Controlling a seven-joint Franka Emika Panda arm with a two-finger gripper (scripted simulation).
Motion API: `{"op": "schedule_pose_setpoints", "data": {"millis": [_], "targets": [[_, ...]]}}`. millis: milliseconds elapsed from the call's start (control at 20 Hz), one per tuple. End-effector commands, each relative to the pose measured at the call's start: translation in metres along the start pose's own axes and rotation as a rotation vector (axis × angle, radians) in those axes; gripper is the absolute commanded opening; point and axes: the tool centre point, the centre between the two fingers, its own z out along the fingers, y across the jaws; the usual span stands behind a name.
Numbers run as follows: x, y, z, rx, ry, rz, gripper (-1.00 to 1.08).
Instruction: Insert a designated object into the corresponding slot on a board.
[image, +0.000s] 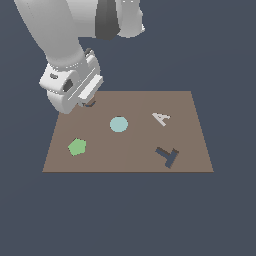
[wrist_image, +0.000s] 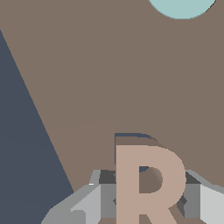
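The brown board (image: 131, 150) is the largest thing before us, lying flat on the dark ground and carrying a teal circle (image: 119, 124), a green pentagon (image: 77, 146), a whitish A (image: 161, 118) and an empty T-shaped slot. Over its far corner on the exterior view's left we see the white Panda arm bent down, with its gripper (image: 89, 102) low over the board.

In the wrist view we find the pale tan R block (wrist_image: 146, 183) between the grey fingers (wrist_image: 89, 203), which are closed against its two sides, so we take the gripper to be clamped on it. Just beyond the block's head, a thin dark edge of the R-shaped slot (wrist_image: 131, 135) shows in the board. The block seems to sit almost over it, slightly offset, though we cannot tell whether it touches the board.

We judge the block to be rigid, light and smooth-faced, so not fragile but apt to slip or twist in a loose pinch. Its flat outer sides, across the stem and the bowl, look like the soundest place to hold.

Its long axis runs along the stem. The head of the letter points toward the teal circle, and its outline looks parallel to the slot's edge.
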Motion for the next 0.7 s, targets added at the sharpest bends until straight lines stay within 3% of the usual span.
{"op": "schedule_pose_setpoints", "data": {"millis": [0, 500, 550, 650], "targets": [[0.000, 0.001, 0.000, 0.000, 0.000, -0.010, -1.00], [0.000, 0.001, 0.010, 0.001, 0.000, -0.011, -1.00], [0.000, 0.001, 0.010, 0.001, 0.000, -0.011, 1.00], [0.000, 0.001, 0.010, 0.001, 0.000, -0.011, 1.00]]}}
